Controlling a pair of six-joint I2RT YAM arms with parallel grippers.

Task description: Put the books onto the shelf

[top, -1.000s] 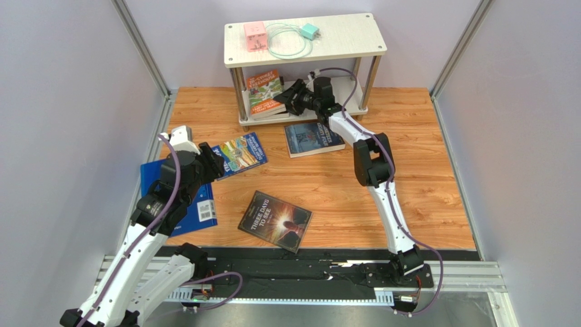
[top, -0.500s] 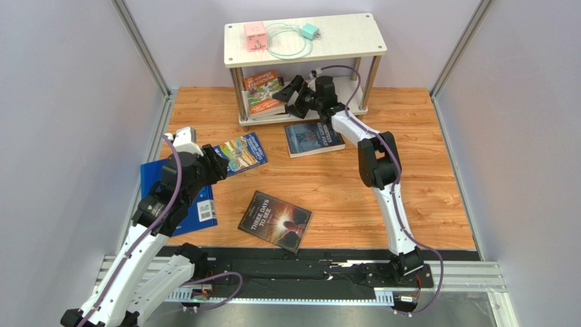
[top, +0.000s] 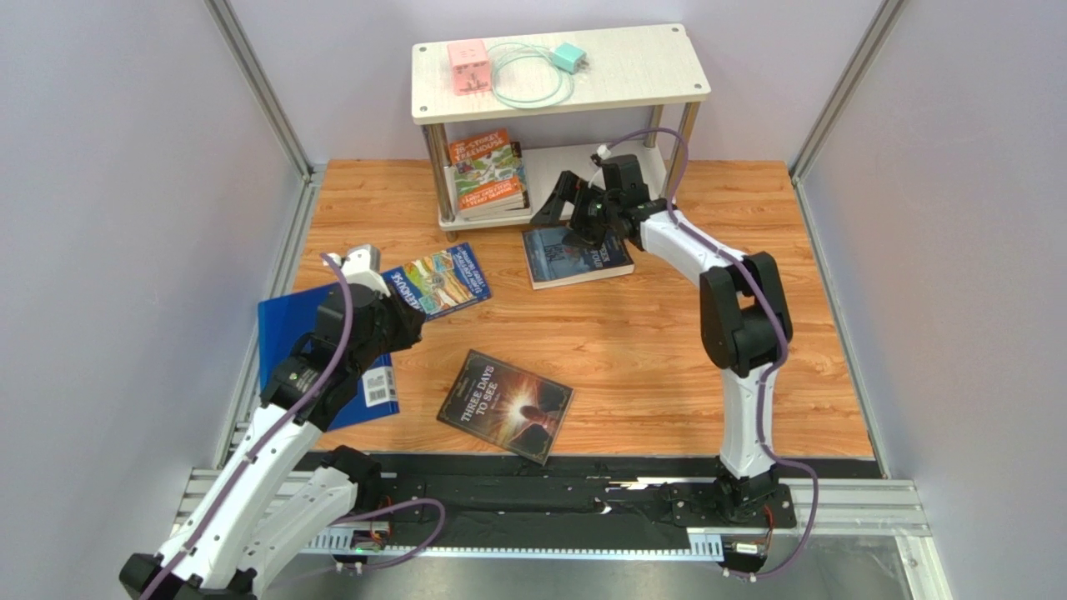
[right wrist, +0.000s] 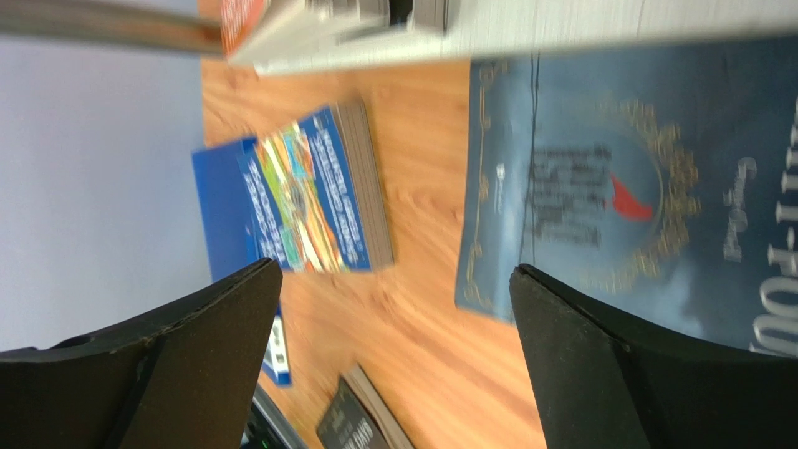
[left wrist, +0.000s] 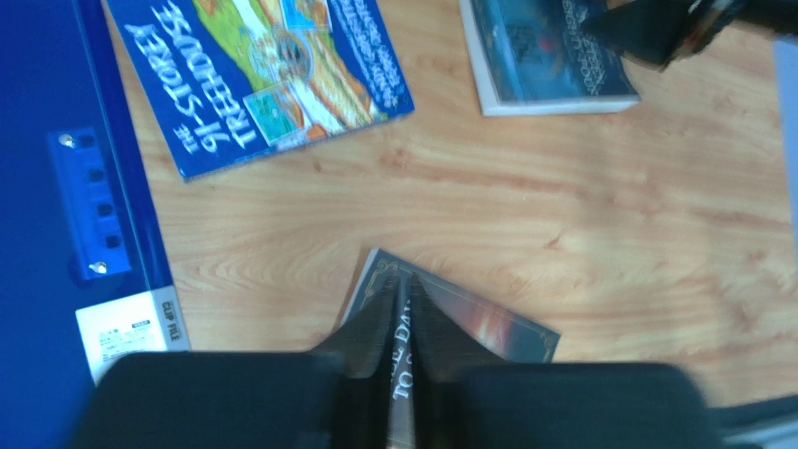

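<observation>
The shelf [top: 560, 69] stands at the back, and an orange book [top: 486, 169] lies on its lower board. On the table lie a dark blue-grey book [top: 576, 254], a blue cartoon book [top: 436, 280] and the black "Three Days to See" [top: 505, 405]. My right gripper [top: 566, 215] hovers wide open and empty above the dark book's far left corner [right wrist: 637, 187]. My left gripper [top: 401, 319] hangs between the blue cartoon book and the black one. Its jaws [left wrist: 406, 285] are nearly together, with a thin gap and nothing in it; the black book [left wrist: 496, 327] lies below.
A blue clip file [top: 319, 363] lies at the table's left edge under the left arm. On the shelf's top board sit a pink box [top: 467, 63], a teal plug [top: 571, 56] and a coiled cable [top: 529, 78]. Grey walls close in both sides.
My right gripper has pulled back out of the lower shelf, leaving the orange book there, and opened wide. My left arm drew back toward the near side and its jaws narrowed.
</observation>
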